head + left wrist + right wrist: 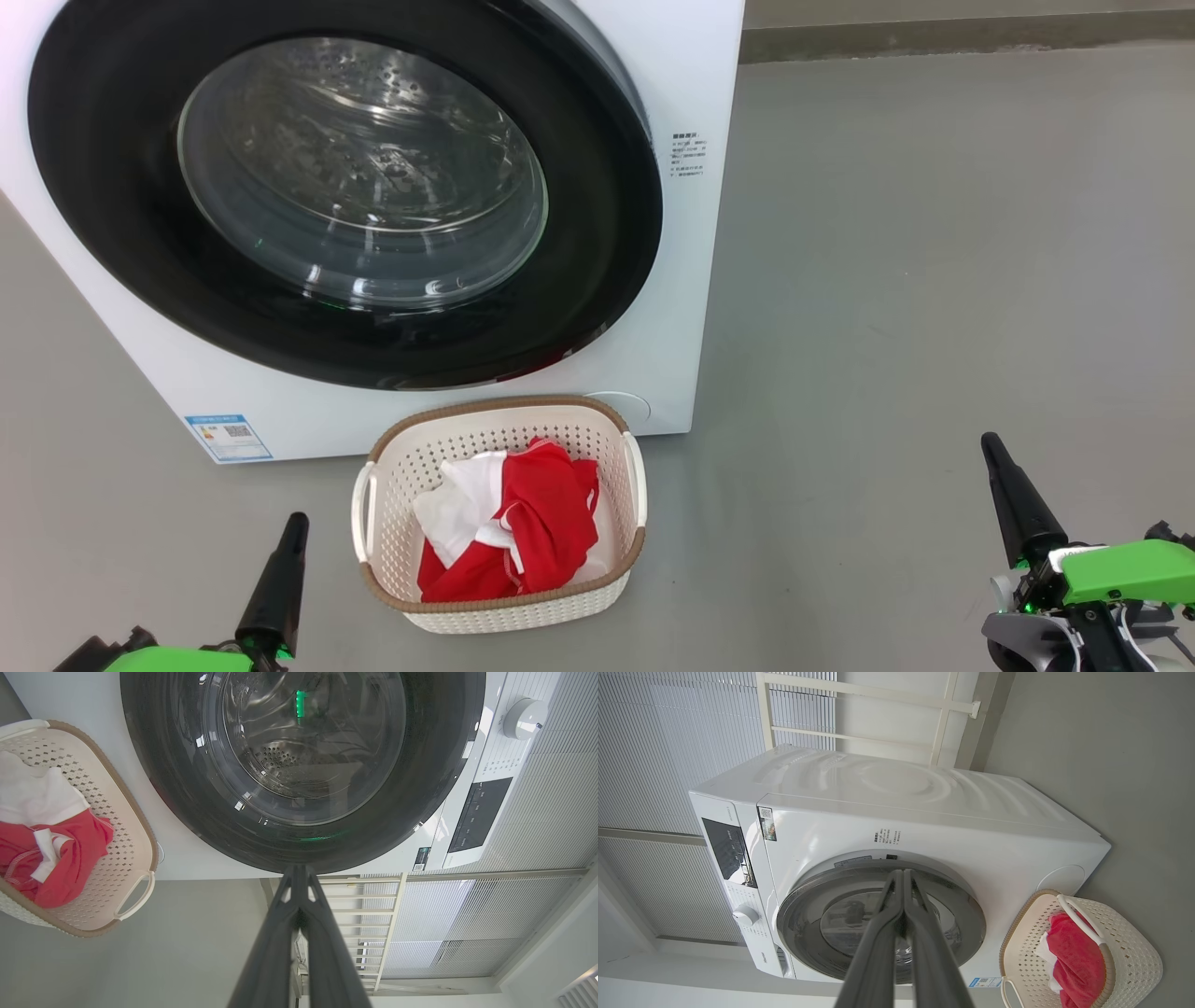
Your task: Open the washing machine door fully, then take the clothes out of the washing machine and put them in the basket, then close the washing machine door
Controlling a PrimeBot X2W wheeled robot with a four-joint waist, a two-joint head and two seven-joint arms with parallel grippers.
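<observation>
**Foreground.** The left claw [295, 527] rises at the lower left of the head view, its 2 dark fingers pressed together on nothing. In the left wrist view it [299, 872] narrows to 1 tip in front of the door's lower rim. The right claw [993, 453] stands at the lower right, also closed and empty, well apart from the basket. In the right wrist view it [903, 875] is drawn to 1 point.

**Middle ground.** The basket [523, 616] stands upright on the grey floor [934, 280], between the 2 claws and nearer the left one, just in front of the machine's lower front edge. The clothes [546, 518] lie inside it, red fabric heaped with white cloth.

**Background.** The washing machine [695, 93] is white. The washing machine door [112, 187] is slightly ajar, and the perforated drum is visible through the glass. A blue label sticker [229, 437] sits at the front's lower left corner. The right wrist view adds a dark control panel [731, 851] and a round knob [745, 915]. A white railing [943, 707] and ribbed blinds [668, 742] stand behind the machine.
</observation>
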